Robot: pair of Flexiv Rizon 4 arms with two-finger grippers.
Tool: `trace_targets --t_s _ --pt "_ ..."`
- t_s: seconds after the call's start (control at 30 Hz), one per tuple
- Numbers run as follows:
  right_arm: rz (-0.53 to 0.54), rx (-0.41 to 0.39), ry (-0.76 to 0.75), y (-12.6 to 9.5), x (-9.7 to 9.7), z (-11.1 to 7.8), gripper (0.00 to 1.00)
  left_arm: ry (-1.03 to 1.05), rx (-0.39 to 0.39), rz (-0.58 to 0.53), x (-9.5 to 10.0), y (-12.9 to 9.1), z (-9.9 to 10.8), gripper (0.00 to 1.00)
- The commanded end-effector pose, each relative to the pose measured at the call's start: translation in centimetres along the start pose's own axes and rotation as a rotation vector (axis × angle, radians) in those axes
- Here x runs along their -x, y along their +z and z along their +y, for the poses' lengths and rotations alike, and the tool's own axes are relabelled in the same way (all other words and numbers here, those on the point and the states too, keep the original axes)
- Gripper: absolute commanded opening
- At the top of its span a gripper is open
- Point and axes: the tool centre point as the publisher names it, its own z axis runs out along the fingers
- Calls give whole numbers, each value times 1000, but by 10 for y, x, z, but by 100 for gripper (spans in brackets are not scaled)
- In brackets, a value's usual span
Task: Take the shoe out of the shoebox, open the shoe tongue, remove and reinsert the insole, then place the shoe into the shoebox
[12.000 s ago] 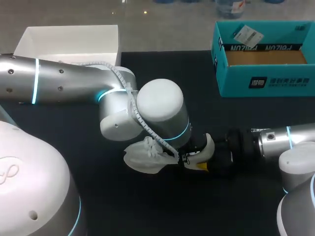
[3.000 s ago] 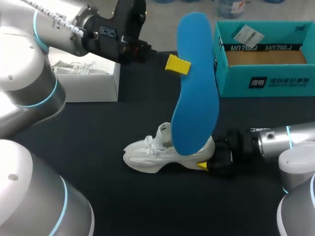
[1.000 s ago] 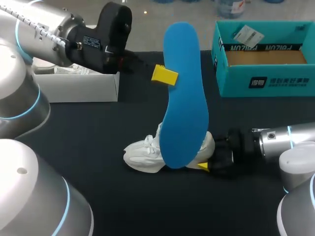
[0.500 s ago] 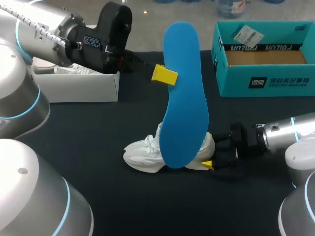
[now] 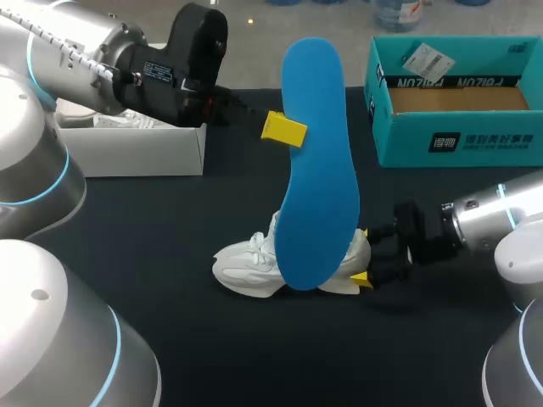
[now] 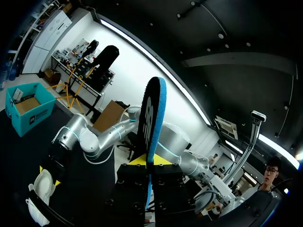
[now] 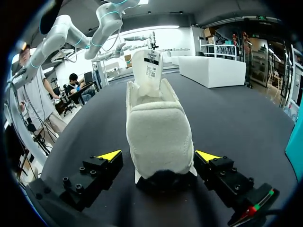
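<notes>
Head view: a blue insole (image 5: 318, 170) is held upright above the white shoe (image 5: 254, 263), pinched at one edge between the closed fingers of the left gripper (image 5: 288, 131). In the left wrist view it is seen edge-on between them. The shoe is left lying on the black table (image 5: 212, 339), tongue (image 7: 146, 71) raised. The heel is flanked by the parted fingers of the right gripper (image 7: 159, 156), and no grip on it is seen.

Trouble can be foreseen. With the insole gripped at a single edge, it may swing or slip as it is lowered toward the shoe. With the heel unclamped, the shoe may be pushed along or tipped once the insole is pressed into the opening. The tongue may also be folded inward and the opening blocked.

Counted: one shoe on the table, one insole and two grippers. Two boxes are also counted: a teal shoebox (image 5: 458, 140) beyond the shoe on the right arm's side, and a white box (image 5: 136, 154) well apart from the shoe on the left arm's side.
</notes>
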Motion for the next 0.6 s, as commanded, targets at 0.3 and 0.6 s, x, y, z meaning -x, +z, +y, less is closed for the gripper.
trace_targets --t_s 0.3,0.6 --pt "71 -258 61 -4 -4 9 100 0 0 1 1 1 0 0" --pt "98 -460 94 -17 -2 18 100 0 0 1 1 1 0 0"
